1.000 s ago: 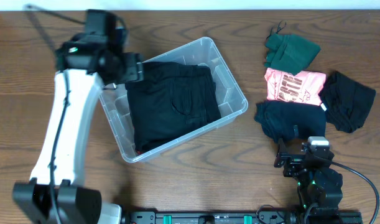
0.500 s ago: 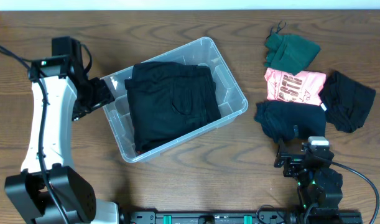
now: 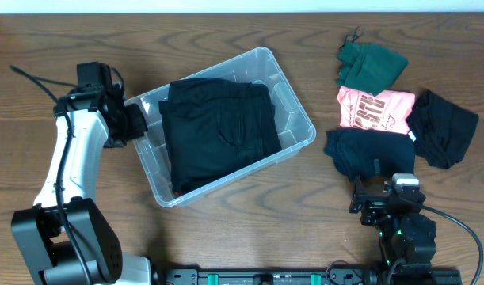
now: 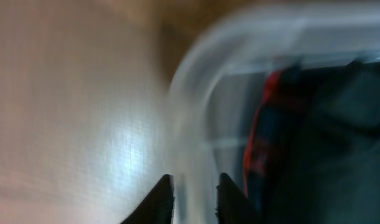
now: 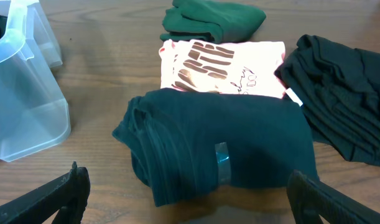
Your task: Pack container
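Holding the right pincer (image 5: 186, 190) wide open and empty, low in frame, just before a folded dark teal garment (image 5: 239, 149). Farther off, left of centre: nipping the left short end of the large clear rectangular plastic container (image 3: 299, 127) with the nearly closed left pincer (image 4: 193, 199), the container's long axis rising rightward. Finding the lettering on the pink shirt (image 3: 376, 109) unreadable.

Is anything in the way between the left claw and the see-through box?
Nothing visible does. The left claw is right at the container, with one finger on each side of its left wall. The black clothes lie inside, past that wall, not in between.
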`<state>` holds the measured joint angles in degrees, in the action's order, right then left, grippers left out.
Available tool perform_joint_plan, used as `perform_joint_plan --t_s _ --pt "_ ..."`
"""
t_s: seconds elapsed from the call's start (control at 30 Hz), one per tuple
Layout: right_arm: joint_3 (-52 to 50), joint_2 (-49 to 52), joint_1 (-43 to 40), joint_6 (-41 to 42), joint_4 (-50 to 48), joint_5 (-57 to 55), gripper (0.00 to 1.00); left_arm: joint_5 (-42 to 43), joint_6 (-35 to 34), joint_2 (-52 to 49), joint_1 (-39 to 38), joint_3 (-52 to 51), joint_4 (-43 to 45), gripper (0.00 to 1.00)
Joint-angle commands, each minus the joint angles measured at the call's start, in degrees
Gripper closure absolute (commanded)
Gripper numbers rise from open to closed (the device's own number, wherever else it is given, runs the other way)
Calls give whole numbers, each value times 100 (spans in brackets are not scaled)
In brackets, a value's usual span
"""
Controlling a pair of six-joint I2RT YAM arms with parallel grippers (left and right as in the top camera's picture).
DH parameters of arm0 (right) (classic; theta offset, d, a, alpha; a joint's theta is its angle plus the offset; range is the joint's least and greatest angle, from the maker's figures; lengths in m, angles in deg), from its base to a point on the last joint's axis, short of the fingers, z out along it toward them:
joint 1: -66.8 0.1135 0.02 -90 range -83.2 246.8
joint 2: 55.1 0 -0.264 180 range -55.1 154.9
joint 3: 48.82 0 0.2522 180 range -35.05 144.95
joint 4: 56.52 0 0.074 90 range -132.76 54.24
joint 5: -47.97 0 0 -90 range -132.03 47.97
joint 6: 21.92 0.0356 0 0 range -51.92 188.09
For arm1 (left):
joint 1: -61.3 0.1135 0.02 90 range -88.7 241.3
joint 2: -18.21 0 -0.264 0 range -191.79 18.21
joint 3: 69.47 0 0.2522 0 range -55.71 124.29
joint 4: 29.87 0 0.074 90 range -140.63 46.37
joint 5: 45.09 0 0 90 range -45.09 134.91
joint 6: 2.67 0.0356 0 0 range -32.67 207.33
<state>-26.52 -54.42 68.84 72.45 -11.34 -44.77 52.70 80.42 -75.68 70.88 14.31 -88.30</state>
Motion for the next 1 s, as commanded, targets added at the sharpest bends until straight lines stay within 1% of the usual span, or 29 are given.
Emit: perform_joint_plan --t_s 0.0,0.17,0.3,0.37,0.57,0.7,0.97 --pt "-17 -31 -37 74 -13 0 1 55 1054 -42 -2 33 328 81" --pt "-17 -31 -37 74 -13 0 1 57 1609 -42 -2 33 896 81" --pt "-17 -31 -37 74 -13 0 1 57 1987 -42 -2 33 1423 94" --pt "-17 -31 -37 74 -13 0 1 55 2090 -42 0 33 1674 94" --pt "-17 -31 -37 74 -13 0 1 59 2081 -42 -2 33 2253 94" --pt "-17 -31 -37 74 -13 0 1 57 1991 -42 -2 33 2218 92" --pt "-17 -31 -37 74 -13 0 1 59 1467 -46 0 33 2277 91"
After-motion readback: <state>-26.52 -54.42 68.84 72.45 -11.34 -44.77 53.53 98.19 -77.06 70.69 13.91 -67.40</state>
